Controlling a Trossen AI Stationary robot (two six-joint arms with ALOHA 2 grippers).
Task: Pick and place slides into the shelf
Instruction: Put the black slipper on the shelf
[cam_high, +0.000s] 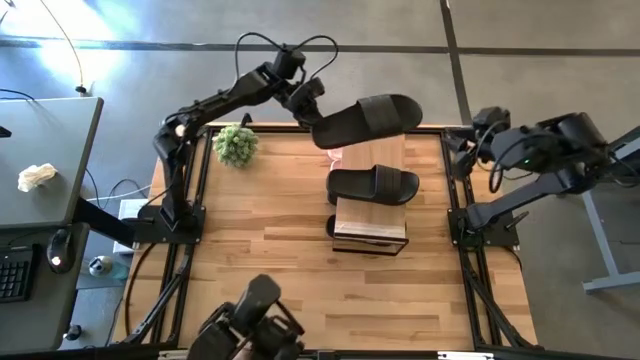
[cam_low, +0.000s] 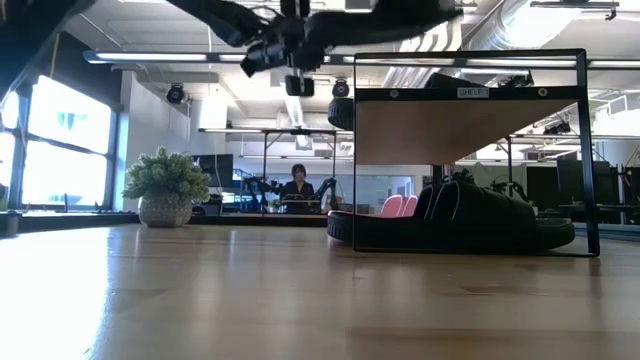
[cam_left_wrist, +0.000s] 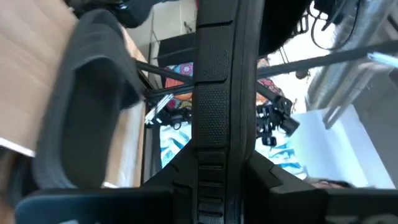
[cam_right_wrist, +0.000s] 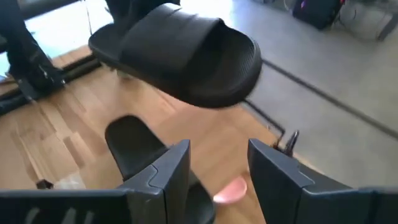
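Observation:
My left gripper (cam_high: 318, 112) is shut on a black slide (cam_high: 368, 116), held in the air over the table's far edge, beyond the shelf (cam_high: 370, 222). Another black slide (cam_high: 372, 185) lies on the shelf's wood top. In the low view, black slides (cam_low: 470, 222) and a pink one (cam_low: 395, 206) lie on the table under the plank (cam_low: 450, 130). My right gripper (cam_right_wrist: 217, 177) is open and empty, drawn back high at the table's far right corner (cam_high: 482, 130). My left gripper pinches the slide's sole (cam_left_wrist: 214, 124) between its two fingers, at the end away from the strap (cam_high: 330, 125). The fingers come nearly level from the table's left and lie along the slide. The slide is lifted clear, reaching toward the right, strap (cam_left_wrist: 93, 106) to one side.
A small potted plant (cam_high: 236, 145) stands at the table's far left corner. The near half of the table (cam_high: 300, 290) is bare wood. A desk (cam_high: 45, 170) stands beyond the left edge. A person (cam_low: 298, 184) sits far back in the room.

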